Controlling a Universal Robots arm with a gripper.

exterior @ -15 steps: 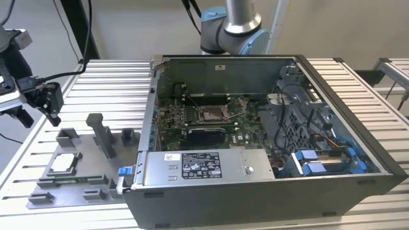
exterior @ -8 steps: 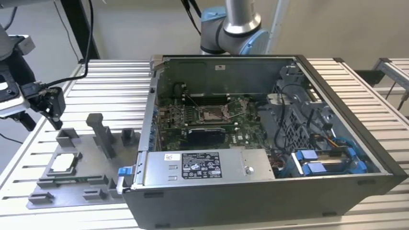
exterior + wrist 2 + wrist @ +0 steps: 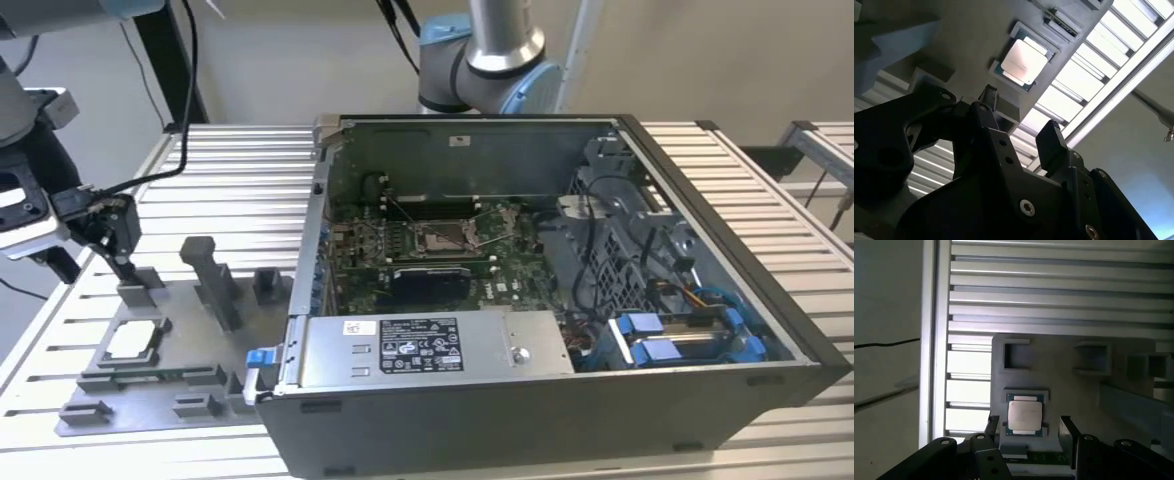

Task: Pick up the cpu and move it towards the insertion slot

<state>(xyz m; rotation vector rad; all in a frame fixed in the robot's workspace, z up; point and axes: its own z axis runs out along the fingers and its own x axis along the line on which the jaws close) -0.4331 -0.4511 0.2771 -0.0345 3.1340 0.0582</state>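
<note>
The cpu (image 3: 134,340) lies flat in a square recess of the grey tray (image 3: 100,400) at the exterior view's left, silvery top up. It also shows in both wrist views, cpu (image 3: 1024,61) and cpu (image 3: 1025,416), framed by my black fingers. My gripper (image 3: 94,272) hangs a little above the tray, just behind the cpu, open with nothing between its fingers; gripper (image 3: 1019,117), gripper (image 3: 1030,427). The insertion slot (image 3: 447,237), a shiny metal frame with a dark centre, sits on the green board inside the open computer case, well off to the exterior view's right.
The open computer case (image 3: 747,390) fills the middle and right, with a silver power supply (image 3: 427,345) at its front and blue-clipped cables (image 3: 667,335). Upright grey blocks (image 3: 214,280) stand on the tray beside the gripper. A slatted metal table (image 3: 240,170) lies underneath.
</note>
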